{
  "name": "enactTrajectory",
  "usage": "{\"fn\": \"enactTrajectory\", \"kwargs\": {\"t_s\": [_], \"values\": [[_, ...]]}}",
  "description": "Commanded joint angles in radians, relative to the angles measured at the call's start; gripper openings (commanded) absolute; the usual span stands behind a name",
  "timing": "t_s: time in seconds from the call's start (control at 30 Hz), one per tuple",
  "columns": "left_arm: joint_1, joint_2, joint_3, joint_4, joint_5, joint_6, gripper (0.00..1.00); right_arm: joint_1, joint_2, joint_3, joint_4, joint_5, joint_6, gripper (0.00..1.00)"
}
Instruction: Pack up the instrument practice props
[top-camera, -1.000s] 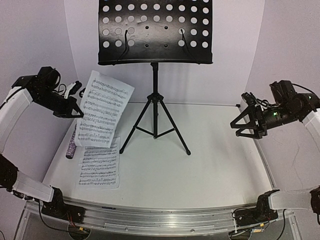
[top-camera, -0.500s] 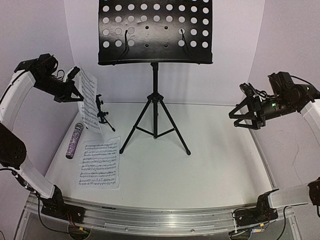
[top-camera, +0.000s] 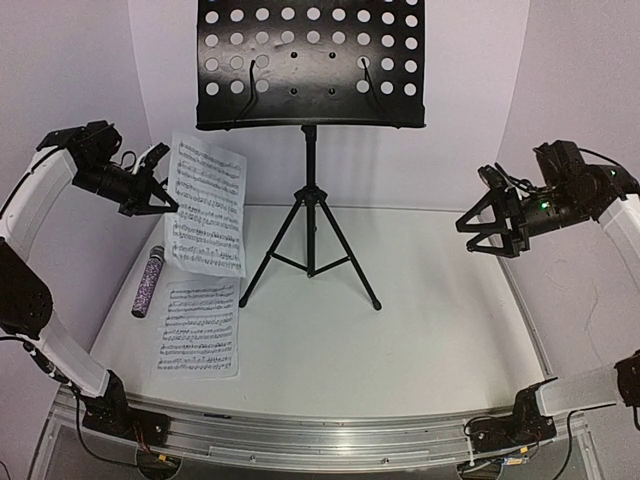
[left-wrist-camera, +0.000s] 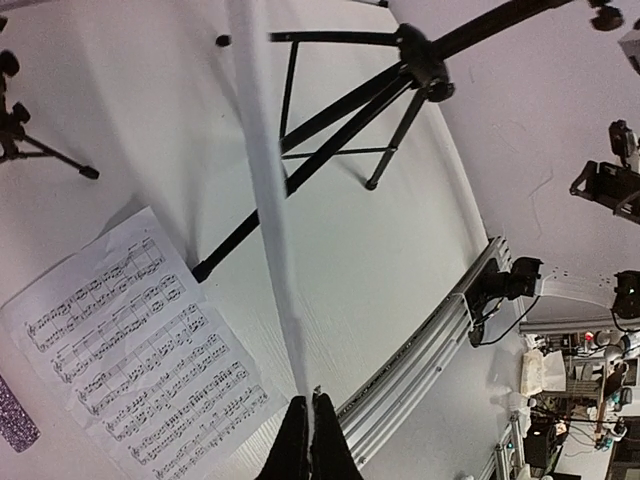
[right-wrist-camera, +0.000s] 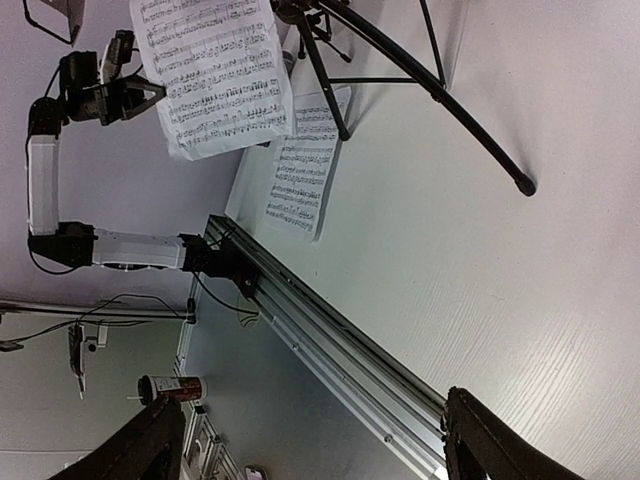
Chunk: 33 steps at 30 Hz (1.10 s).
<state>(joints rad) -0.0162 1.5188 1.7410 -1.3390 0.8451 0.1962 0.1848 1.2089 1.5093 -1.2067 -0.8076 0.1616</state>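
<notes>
My left gripper (top-camera: 170, 207) is shut on the left edge of a white sheet-music page (top-camera: 208, 210) and holds it upright in the air at the back left. In the left wrist view this page (left-wrist-camera: 262, 180) shows edge-on, rising from the closed fingertips (left-wrist-camera: 308, 405). A second page (top-camera: 198, 327) lies flat on the table, with the glittery purple microphone (top-camera: 148, 283) to its left. The small black mic stand (left-wrist-camera: 20, 130) shows only in the wrist views. The tall black music stand (top-camera: 310, 65) rises at the back centre. My right gripper (top-camera: 482, 236) hangs open and empty at the right.
The music stand's tripod legs (top-camera: 310, 262) spread over the back middle of the white table (top-camera: 430, 340). An aluminium rail (top-camera: 320, 440) runs along the near edge between the arm bases. Walls close in on both sides.
The held page has swung from edge-on to facing the camera and now hides the small mic stand. The left gripper has shifted a little; the right arm has barely moved.
</notes>
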Motion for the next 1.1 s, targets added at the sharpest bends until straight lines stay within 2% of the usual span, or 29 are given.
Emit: {"fn": "enactTrajectory", "kwargs": {"t_s": [0.0,0.2,0.37,0.47,0.53,0.77,0.9,1.07], "values": [[0.002,0.079,-0.113,0.012,-0.113,-0.018,0.00,0.001,0.009,0.010,-0.006,-0.016,-0.012,0.85],[0.002,0.163,-0.225,0.053,-0.177,0.052,0.00,0.002,-0.015,-0.005,-0.013,-0.008,-0.015,0.85],[0.011,0.228,-0.274,0.077,-0.294,0.085,0.00,0.002,-0.032,-0.023,-0.015,0.004,-0.005,0.85],[0.011,0.295,-0.306,-0.004,-0.368,0.160,0.00,0.001,-0.033,-0.017,-0.025,0.009,-0.001,0.85],[0.012,0.324,-0.357,-0.076,-0.357,0.198,0.00,0.002,-0.034,-0.010,-0.032,0.016,-0.001,0.85],[0.025,0.238,-0.509,-0.025,-0.380,0.202,0.00,0.001,-0.016,0.004,-0.040,0.027,0.006,0.85],[0.110,0.224,-0.517,0.020,-0.409,0.176,0.00,0.002,-0.005,0.020,-0.043,0.028,0.003,0.85],[0.149,0.245,-0.510,0.006,-0.379,0.197,0.00,0.001,-0.005,0.026,-0.047,0.031,0.003,0.85]]}}
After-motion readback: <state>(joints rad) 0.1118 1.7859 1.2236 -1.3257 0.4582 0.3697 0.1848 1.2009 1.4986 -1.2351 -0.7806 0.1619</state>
